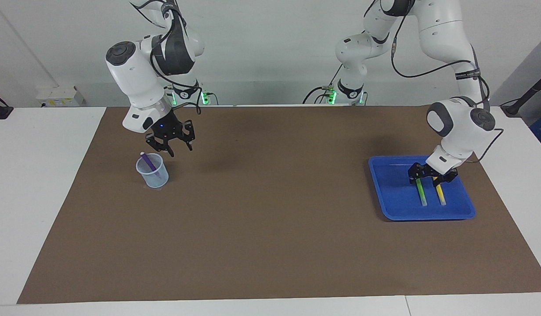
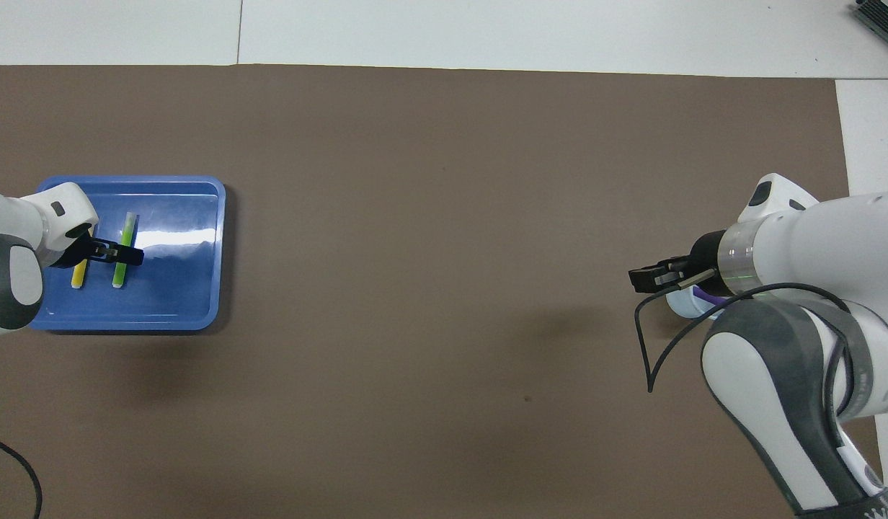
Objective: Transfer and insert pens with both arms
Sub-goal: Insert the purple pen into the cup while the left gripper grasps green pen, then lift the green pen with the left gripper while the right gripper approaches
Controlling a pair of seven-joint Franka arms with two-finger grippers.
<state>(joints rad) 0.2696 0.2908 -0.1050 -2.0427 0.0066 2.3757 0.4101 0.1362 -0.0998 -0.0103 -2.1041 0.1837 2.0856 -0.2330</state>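
Purple is the pen (image 1: 149,162) I see standing tilted in the clear cup (image 1: 152,171) at the right arm's end of the brown mat (image 1: 270,219), its whitish cap sticking up over the rim. My right gripper (image 1: 170,149) hangs in the air just beside the cup, above the mat on the side toward the middle of the table; its fingers are spread and they have hold of nothing. In the overhead view the same gripper (image 2: 656,277) partly covers the cup (image 2: 693,305).

At the left arm's end sits the blue tray (image 1: 393,206), with the green pen (image 1: 420,193) and the yellow pen (image 1: 439,195) lying side by side in it, apart from each other, whitish ends pointing away from the robots. My left gripper (image 1: 432,174) is down low in the tray over the middle of both pens. Its jaws straddle the green pen's middle; they have not gripped it yet.
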